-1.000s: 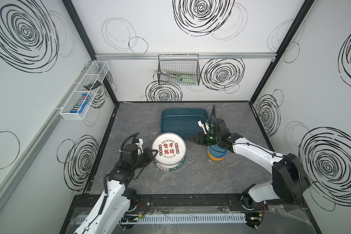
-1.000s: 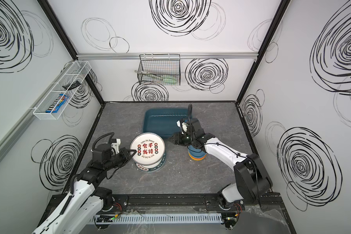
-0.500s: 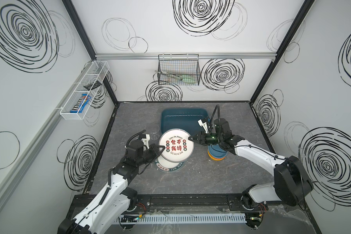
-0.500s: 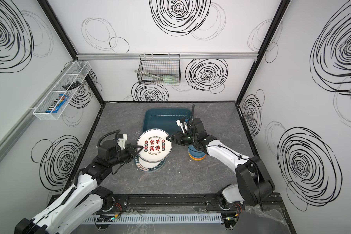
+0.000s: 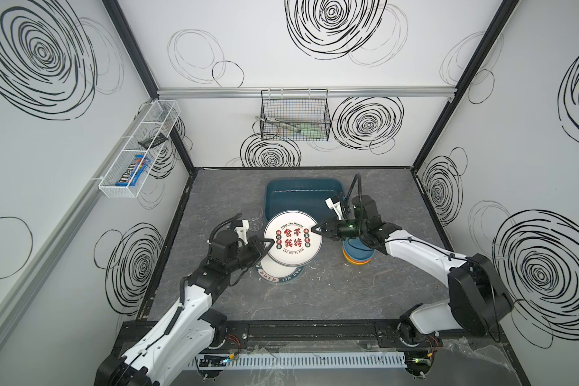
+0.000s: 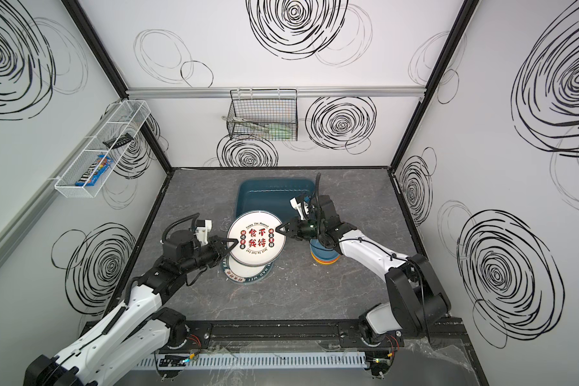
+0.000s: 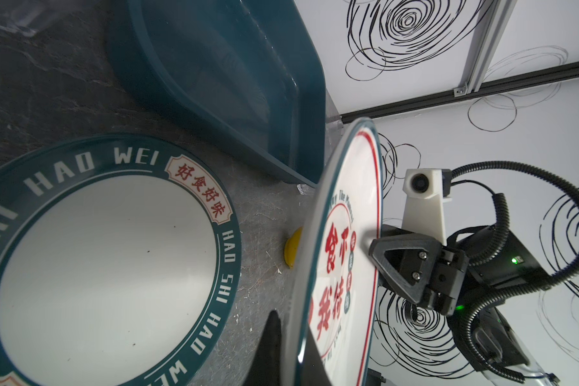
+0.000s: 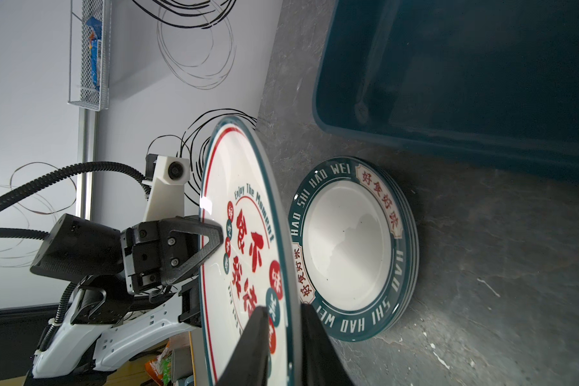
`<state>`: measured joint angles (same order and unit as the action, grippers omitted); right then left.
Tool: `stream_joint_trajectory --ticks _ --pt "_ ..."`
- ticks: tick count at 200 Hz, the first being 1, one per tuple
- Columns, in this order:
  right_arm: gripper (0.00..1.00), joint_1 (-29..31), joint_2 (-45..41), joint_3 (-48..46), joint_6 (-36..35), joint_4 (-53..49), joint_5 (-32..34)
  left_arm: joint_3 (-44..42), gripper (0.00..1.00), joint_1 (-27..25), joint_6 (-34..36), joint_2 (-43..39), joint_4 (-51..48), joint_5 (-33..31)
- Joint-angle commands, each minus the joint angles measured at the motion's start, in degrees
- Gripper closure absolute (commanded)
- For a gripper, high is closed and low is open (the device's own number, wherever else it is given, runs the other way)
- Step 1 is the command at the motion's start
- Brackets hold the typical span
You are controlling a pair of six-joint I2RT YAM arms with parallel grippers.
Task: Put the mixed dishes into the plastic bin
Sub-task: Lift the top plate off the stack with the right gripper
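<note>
White character plate [image 5: 293,239] held face-up, roughly level, left gripper [image 5: 268,243] clamped on one rim, right gripper [image 5: 315,230] apparently clamped opposite, teal bin [image 5: 301,200] lying open just beyond, plate stack [image 5: 281,275] partly beneath.

Your L gripper [image 5: 268,243] has lifted the top plate [image 5: 293,238] off the stack [image 5: 281,272], moved it twd the bin [image 5: 301,197], your R gripper [image 5: 315,230] has stayed nearly in place, jaws narrowed onto the opp. rim.
</note>
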<state>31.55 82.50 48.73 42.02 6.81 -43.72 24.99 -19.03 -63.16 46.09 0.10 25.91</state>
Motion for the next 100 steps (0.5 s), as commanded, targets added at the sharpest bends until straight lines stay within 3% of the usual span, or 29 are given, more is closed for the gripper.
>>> stream_joint_trajectory --ticks 1,27,47,100 --pt "0.84 0.2 0.8 1.0 -0.3 0.6 -1.1 2.7 0.89 -0.1 -0.7 -0.3 5.8 0.9" --pt "0.93 0.2 1.4 1.7 -0.6 -0.3 -0.1 2.8 0.83 0.1 -0.6 -0.3 5.4 0.9" --pt "0.99 -0.1 1.9 2.9 -1.0 -1.0 0.6 2.7 0.67 1.0 -0.1 -0.7 4.1 0.5" --pt "1.0 -2.4 4.5 6.4 -0.8 -1.6 1.6 0.8 0.39 5.4 1.6 -4.5 -0.2 -0.1"
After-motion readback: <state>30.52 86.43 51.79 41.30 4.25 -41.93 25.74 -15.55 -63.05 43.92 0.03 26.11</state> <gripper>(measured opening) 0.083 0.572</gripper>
